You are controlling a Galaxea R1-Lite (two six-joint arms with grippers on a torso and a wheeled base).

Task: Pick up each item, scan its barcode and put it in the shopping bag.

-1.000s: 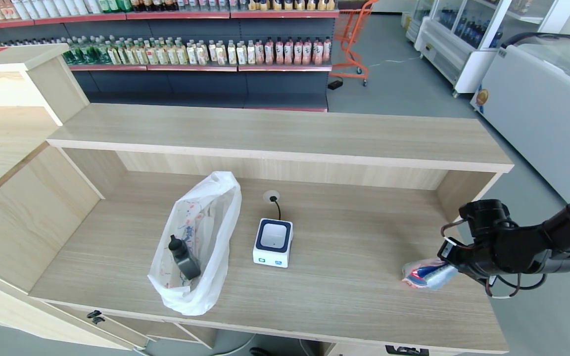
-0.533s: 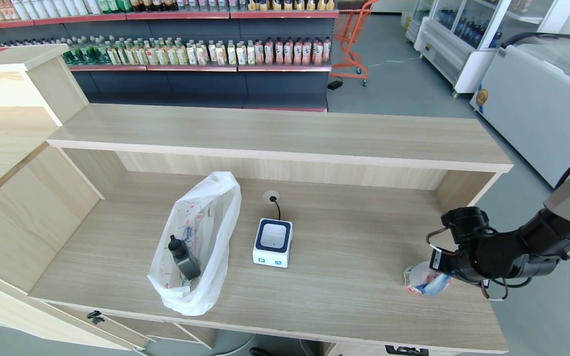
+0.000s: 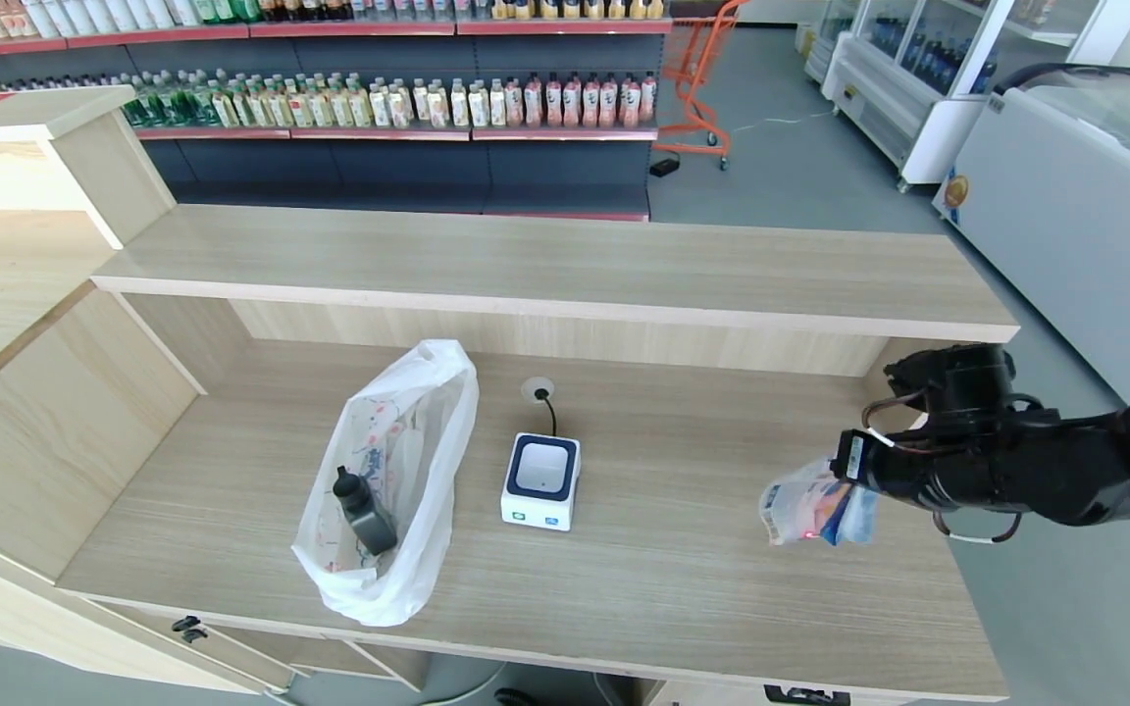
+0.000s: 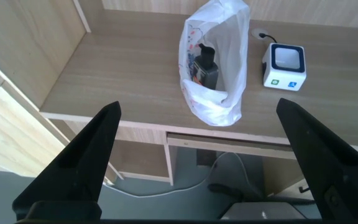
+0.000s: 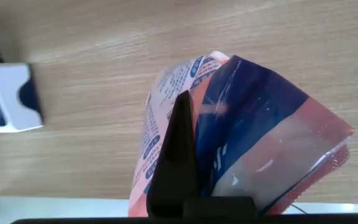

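Plastic packet (image 3: 793, 505) clamped in right gripper (image 3: 849, 488): bring low over scanner (image 3: 540, 478), barcode side toward its glass, no crushing.

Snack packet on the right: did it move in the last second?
Yes. The right gripper has lifted the packet off the counter and carried it toward the robot's left, closer to the scanner.

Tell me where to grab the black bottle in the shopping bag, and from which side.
Grip the black bottle across its body, just under the narrow neck, coming down through the open mouth of the shopping bag. It seems to lean cap uppermost, and the bag's film surrounds its sides, so probably only the top is free.
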